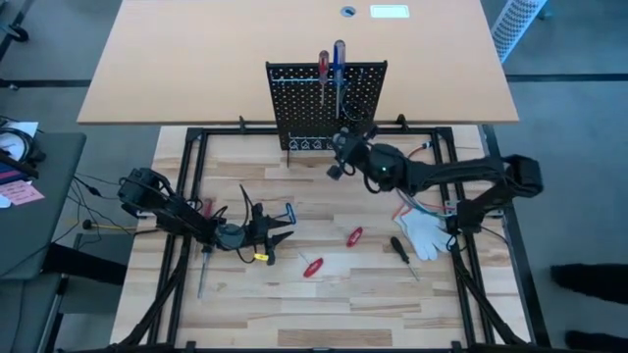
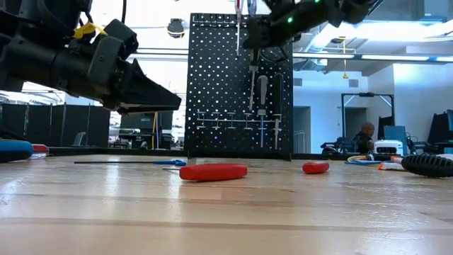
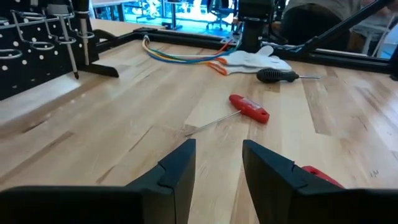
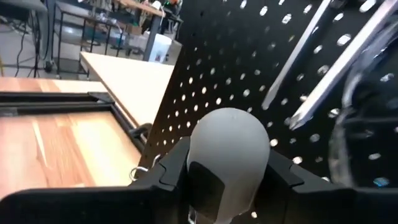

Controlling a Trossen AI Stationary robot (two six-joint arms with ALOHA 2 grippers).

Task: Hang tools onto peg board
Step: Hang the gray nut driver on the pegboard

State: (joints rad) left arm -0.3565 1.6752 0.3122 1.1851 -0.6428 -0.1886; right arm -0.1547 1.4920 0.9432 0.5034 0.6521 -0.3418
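The black peg board (image 1: 324,103) stands upright at the table's far side, with a red-handled and a blue-handled screwdriver (image 1: 332,69) hanging on it. My right gripper (image 4: 229,168) is raised just in front of the board (image 4: 249,74), shut on a tool with a grey rounded handle. My left gripper (image 3: 217,180) hovers low over the table's left middle (image 1: 277,235), open, with nothing between its fingers. On the table lie two red-handled screwdrivers (image 3: 249,107) (image 1: 312,267), a black-handled one (image 3: 277,75) and a small blue tool (image 2: 170,162). My right gripper pinches the grey handle's rounded end (image 4: 229,134) between its two fingers. The fingers lie about level and point toward the peg board from the table's near right. The tool is lifted clear of the table. Its shaft hangs down below the fingers.
A white glove (image 3: 258,61) and coloured wires (image 3: 180,56) lie at the right, near the right arm's base. Another red-handled screwdriver (image 1: 204,250) lies beside the left arm. A black frame (image 1: 186,186) borders the wooden work surface.
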